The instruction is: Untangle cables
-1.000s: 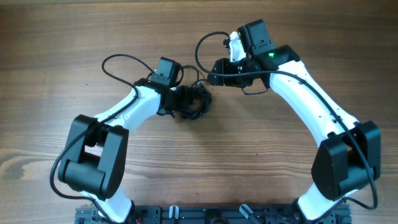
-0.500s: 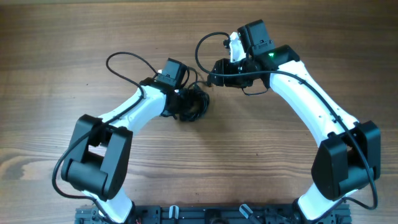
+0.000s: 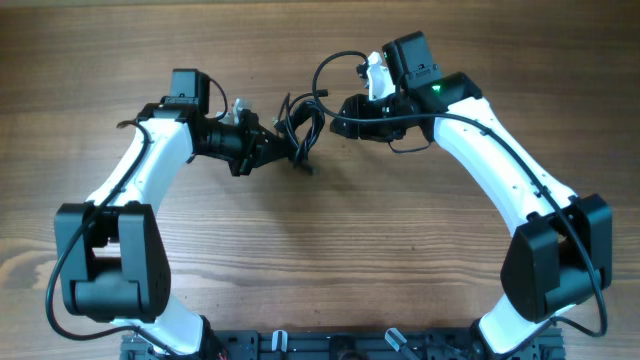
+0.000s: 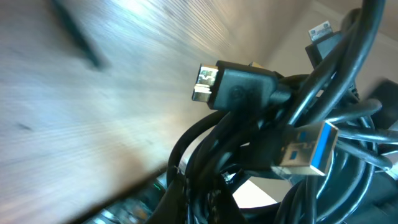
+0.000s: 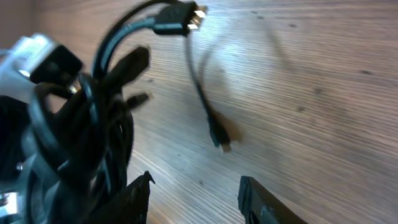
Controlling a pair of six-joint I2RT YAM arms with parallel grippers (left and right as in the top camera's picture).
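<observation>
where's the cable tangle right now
Overhead view, upper centre: the cables are bunched in the left gripper, just left of the right gripper.

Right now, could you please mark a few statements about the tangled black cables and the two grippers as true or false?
1. The left gripper is shut on the bunch of thin black cables. True.
2. The right gripper clamps a cable. False: its fingers stand apart with bare wood between them.
3. A silver plug with a blue insert shows in the left wrist view. True.
4. The cables are over a white cloth. False: the brown wooden table is under them.
</observation>
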